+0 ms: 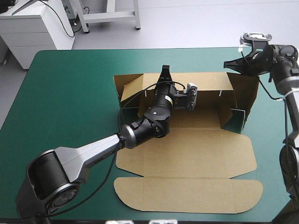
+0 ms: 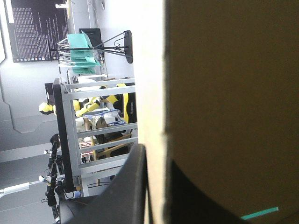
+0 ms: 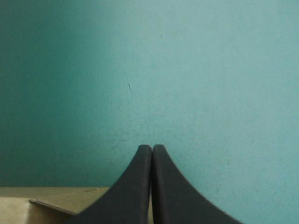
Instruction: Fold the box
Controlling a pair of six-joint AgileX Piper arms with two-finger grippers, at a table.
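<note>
The left gripper (image 1: 164, 71) pinches the far wall of the box (image 1: 187, 151), board edge between its fingers (image 2: 133, 186); the right gripper (image 1: 230, 64), closed on nothing, hovers just beyond the right wall

The brown box (image 1: 187, 154) is seen on the teal-green counter (image 1: 70, 93) with far and side walls raised, lid flat, the left gripper (image 1: 164, 72) set at its far wall.

high cam overhead, whole table (image 1: 70, 93); l wrist cam hard against box (image 2: 224, 93); r wrist near table.
</note>
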